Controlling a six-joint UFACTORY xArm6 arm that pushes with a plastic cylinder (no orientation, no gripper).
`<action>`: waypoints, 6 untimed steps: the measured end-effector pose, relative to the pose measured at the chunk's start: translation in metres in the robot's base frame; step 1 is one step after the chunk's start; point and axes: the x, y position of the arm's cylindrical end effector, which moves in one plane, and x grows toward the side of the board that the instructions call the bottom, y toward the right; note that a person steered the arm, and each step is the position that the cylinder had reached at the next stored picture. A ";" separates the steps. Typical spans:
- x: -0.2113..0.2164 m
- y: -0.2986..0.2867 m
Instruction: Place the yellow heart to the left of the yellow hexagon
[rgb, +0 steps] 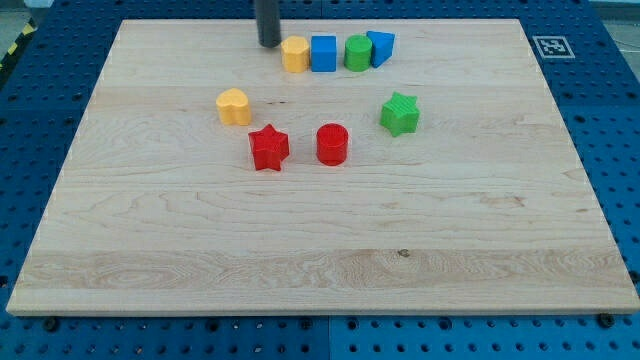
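Note:
The yellow heart (234, 106) lies on the wooden board left of centre. The yellow hexagon (295, 54) sits near the view's top, at the left end of a row with a blue cube (323, 53), a green cylinder (357, 53) and a blue block (381, 47). My tip (269, 44) stands just left of the yellow hexagon, close to it, and up and to the right of the yellow heart.
A red star (268, 148) and a red cylinder (332, 144) lie below the heart's level near the centre. A green star (400, 113) lies to the right. The board's top edge (320, 20) runs just behind the row.

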 end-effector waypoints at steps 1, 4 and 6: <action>0.021 -0.028; 0.149 -0.055; 0.137 -0.011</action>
